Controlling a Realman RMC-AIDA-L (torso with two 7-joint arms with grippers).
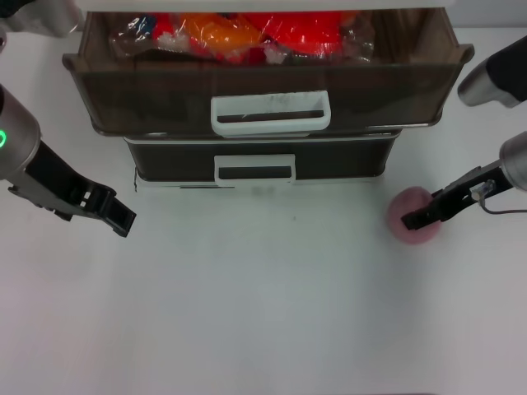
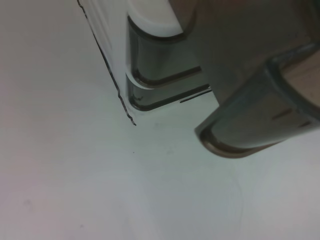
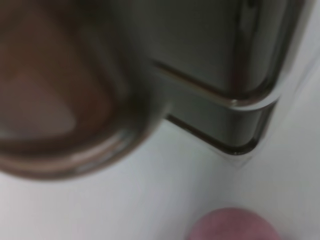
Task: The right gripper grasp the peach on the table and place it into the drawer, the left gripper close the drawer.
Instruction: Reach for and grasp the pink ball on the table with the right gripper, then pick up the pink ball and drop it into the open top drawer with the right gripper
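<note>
Reaching right hand (image 1: 416, 220) over peach (image 1: 414, 216), grip unclear; left hand (image 1: 122, 220) open; drawer (image 1: 263, 78) open.

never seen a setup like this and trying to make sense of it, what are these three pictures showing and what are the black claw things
This is a robot with two arms, each ending in a two-finger claw. The wide picture comes from a camera on its head, looking down at a white table. The other two come from cameras on its wrists, so they show blurry close-ups of the cabinet.

At the back stands a small cabinet. Its upper drawer is pulled open and holds orange and red packets. The lower drawer is shut.

The right gripper is over a pink peach lying on the table; whether it grips it yet cannot be told. The same peach shows at the edge of the right wrist picture. The left gripper waits over the table, holding nothing.
</note>
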